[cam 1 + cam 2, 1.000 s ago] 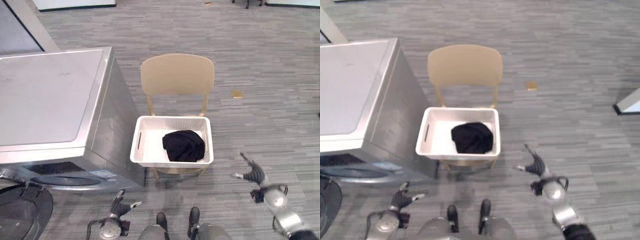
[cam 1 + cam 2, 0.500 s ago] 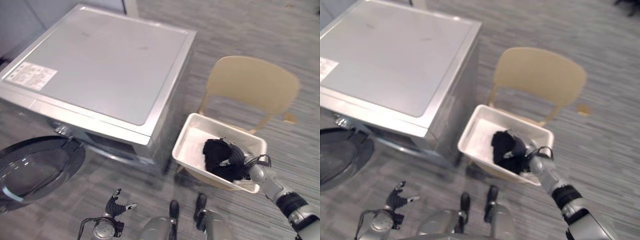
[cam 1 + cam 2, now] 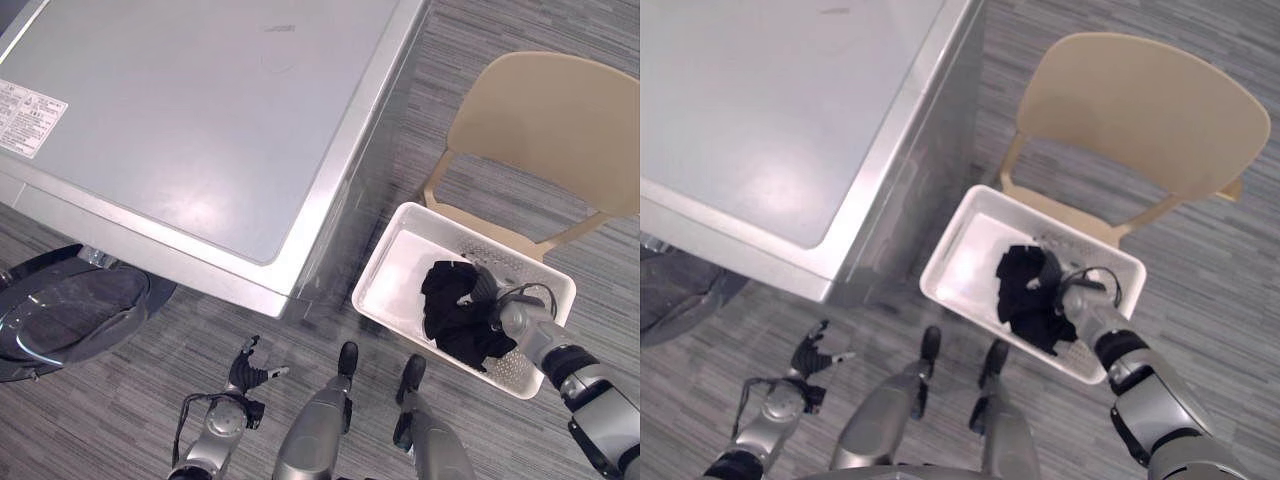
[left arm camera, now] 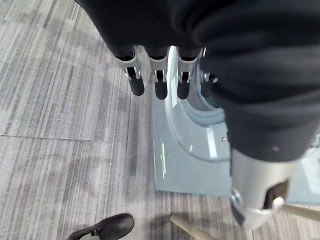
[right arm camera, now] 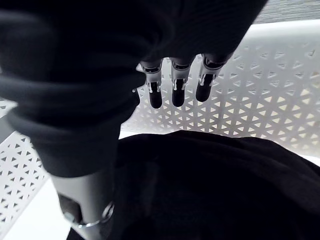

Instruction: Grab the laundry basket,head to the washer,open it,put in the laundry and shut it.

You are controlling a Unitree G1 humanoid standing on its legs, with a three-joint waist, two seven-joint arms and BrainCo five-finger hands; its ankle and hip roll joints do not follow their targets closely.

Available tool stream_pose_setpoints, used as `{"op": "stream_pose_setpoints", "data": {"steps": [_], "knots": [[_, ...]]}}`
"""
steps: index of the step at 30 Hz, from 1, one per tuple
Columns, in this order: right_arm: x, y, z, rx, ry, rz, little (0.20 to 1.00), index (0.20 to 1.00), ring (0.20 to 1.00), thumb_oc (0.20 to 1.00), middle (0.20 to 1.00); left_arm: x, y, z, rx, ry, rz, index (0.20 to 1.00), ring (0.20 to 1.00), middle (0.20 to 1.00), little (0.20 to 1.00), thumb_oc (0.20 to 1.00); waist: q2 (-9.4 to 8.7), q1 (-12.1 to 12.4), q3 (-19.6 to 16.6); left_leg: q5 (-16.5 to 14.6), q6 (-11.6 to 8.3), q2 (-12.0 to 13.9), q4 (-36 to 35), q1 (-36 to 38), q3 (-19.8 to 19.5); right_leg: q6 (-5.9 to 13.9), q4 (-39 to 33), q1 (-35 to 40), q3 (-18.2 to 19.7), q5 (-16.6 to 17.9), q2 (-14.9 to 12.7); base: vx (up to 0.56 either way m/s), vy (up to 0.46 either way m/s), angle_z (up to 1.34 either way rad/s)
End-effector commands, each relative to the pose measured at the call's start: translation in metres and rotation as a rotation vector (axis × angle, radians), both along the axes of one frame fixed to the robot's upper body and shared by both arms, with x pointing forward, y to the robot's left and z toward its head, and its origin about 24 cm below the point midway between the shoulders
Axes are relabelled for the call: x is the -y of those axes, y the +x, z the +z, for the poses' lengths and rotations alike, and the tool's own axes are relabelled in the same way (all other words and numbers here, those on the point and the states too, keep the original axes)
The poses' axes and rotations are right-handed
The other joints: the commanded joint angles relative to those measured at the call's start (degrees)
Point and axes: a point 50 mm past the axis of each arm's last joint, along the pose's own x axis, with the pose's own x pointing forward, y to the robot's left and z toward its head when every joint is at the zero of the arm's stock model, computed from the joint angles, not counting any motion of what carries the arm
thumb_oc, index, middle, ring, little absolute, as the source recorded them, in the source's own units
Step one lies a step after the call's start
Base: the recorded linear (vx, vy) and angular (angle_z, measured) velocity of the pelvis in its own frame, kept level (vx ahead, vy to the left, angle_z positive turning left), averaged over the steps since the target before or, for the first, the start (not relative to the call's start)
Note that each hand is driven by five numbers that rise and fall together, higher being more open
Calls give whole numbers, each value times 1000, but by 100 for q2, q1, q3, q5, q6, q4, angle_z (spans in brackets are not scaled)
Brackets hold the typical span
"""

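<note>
Now loading step: right hand (image 5: 172,82), fingers straight above black laundry (image 3: 458,315) in basket (image 3: 390,290); next, close and lift.

White plastic laundry basket (image 3: 400,300) with triangle perforations, black crumpled garment (image 3: 455,315), tan plastic chair (image 3: 545,120), silver-grey metal washer (image 3: 200,110), grey striped carpet floor (image 3: 200,340).

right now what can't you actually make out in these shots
- Whether the right hand grips the black garment: its fingers look straight above the cloth in the right wrist view; in the eye views they show beside the garment.
- The drum of the washer: the lid and open door hide the opening.
- The seat of the chair: the white laundry basket covers it.
- The left hand hangs low with straight fingers, holding nothing.
</note>
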Motion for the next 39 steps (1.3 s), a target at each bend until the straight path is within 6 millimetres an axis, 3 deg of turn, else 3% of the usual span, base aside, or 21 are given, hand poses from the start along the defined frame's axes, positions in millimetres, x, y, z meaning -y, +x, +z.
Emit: {"op": "stream_pose_setpoints", "data": {"steps": [1, 10, 11, 12, 16, 18, 23, 25, 34, 35, 39], "knots": [[18, 0, 4, 2, -127, -4, 1000, 1000, 1000, 1000, 1000, 6, -8, -5, 1, -35, 12, 1000, 1000, 1000, 1000, 1000, 217, -40, -94, -187, -225, 56, -72, -49, -379, 387, 789, -284, -205, -822, -16, -46, -33, 1], [40, 4, 5, -29, -129, -166, 1000, 1000, 1000, 1000, 1000, 15, 13, 10, 81, -51, -20, 1000, 1000, 1000, 1000, 1000, 424, 12, 190, -4, -268, 30, -79, -407, -403, 350, 826, -664, -213, -742, -6, -53, -15, 0], [40, 4, 4, -29, -92, -182, 536, 536, 536, 536, 536, 16, 13, 10, 78, -51, -21, 1000, 1000, 1000, 1000, 1000, 440, 8, 189, 20, -276, 33, -104, -422, -408, 348, 813, -679, -224, -736, -2, -33, -12, 5], [38, 5, 5, -22, -65, -185, 200, 200, 200, 200, 200, 16, 14, 10, 77, -54, -19, 1000, 1000, 1000, 1000, 1000, 445, 4, 179, 41, -281, 36, -135, -425, -409, 351, 803, -687, -223, -735, 4, -16, -22, 10], [10, 8, 18, 113, 325, -178, 200, 200, 200, 200, 200, 20, 12, 8, 67, -74, -9, 1000, 1000, 1000, 1000, 1000, 376, -117, 54, 77, -312, 53, -370, -197, -438, 355, 670, -484, -229, -749, 37, 1, -20, 10], [6, 5, 23, 167, 485, -193, 200, 200, 200, 200, 200, 18, 11, 9, 72, -79, -1, 1000, 1000, 1000, 1000, 1000, 332, -167, 1, 32, -304, 64, -386, -74, -402, 362, 651, -368, -221, -757, 38, 0, 0, 0], [-5, -13, 28, 250, 782, -175, 200, 200, 200, 200, 200, 6, 3, 9, 54, -75, 27, 1000, 1000, 1000, 1000, 1000, 162, -299, -283, -134, -259, 76, -410, 315, -319, 392, 519, 49, -214, -759, 45, 52, 18, -1], [-11, -25, 40, 298, 915, -112, 200, 200, 200, 200, 200, -4, -4, 7, 34, -55, 53, 1000, 1000, 1000, 1000, 1000, 41, -402, -469, -262, -243, 100, -442, 642, -257, 409, 441, 356, -186, -795, 53, 104, 47, -8], [-29, -52, 63, 329, 1165, 67, 200, 200, 200, 200, 200, -21, -25, 1, -9, -51, 122, 1000, 1000, 1000, 1000, 1000, -155, -565, -943, -487, -157, 114, -476, 1229, -93, 475, 432, 790, -37, -789, 68, 25, 73, -15], [-40, -59, 75, 331, 1204, 171, 200, 200, 200, 200, 200, -22, -27, 3, -6, -47, 114, 1000, 1000, 1000, 1000, 1000, -191, -575, -972, -597, -106, 132, -229, 1281, -53, 493, 737, 830, 135, -884, 72, -77, 51, -27], [-46, -63, 82, 340, 1216, 224, 200, 200, 200, 200, 200, -19, -19, 10, 30, -45, 87, 1000, 1000, 1000, 1000, 1000, -142, -600, -906, -554, -51, 181, 23, 1122, -205, 561, 1575, 701, 565, -1131, 184, -195, -5, -11]]}}
